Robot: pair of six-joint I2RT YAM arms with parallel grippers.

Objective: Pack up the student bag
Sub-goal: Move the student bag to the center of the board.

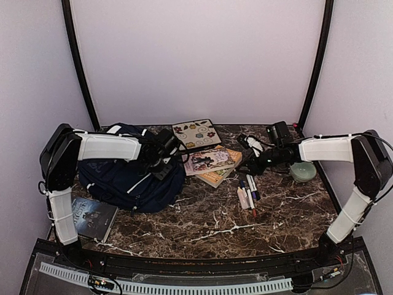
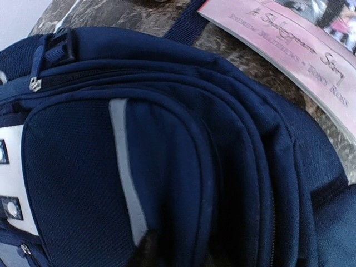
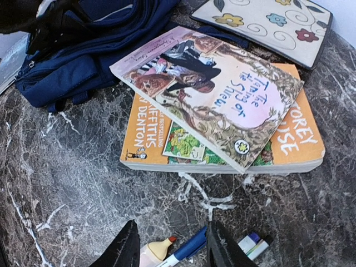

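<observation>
Left gripper [image 1: 161,155] is down on the right end of the student bag [image 1: 116,178]. The left wrist view is mostly navy fabric, with only one dark fingertip [image 2: 148,249] at the bottom edge against the front pocket, so I cannot tell if the jaws are spread or pinching cloth. Right gripper [image 3: 171,239] has its fingers [image 3: 125,250] spread with a clear gap and nothing clamped. It sits low over the markers [image 1: 249,193], and a blue marker [image 3: 189,247] and a yellow-tipped one [image 3: 157,249] lie on the stone in that gap. The bag lies flat on the left half of the marble table [image 1: 245,227], front pockets and pale stripe facing up, with a zip pull [image 2: 35,83] showing by the top edge. Just right of the bag is a pink-cover book [image 1: 209,161], lying askew on top of an orange book [image 1: 224,175]. A navy strap [image 2: 186,22] runs from the bag towards them. Behind the books, a flat cream panel with flower shapes [image 1: 196,134] sits near the back wall. A pale green bowl [image 1: 303,172] is at the far right, near the right forearm and well apart from the bag. A dark book [image 1: 92,216] lies at the near left, just beside the bag's near edge and partly under the left arm.
</observation>
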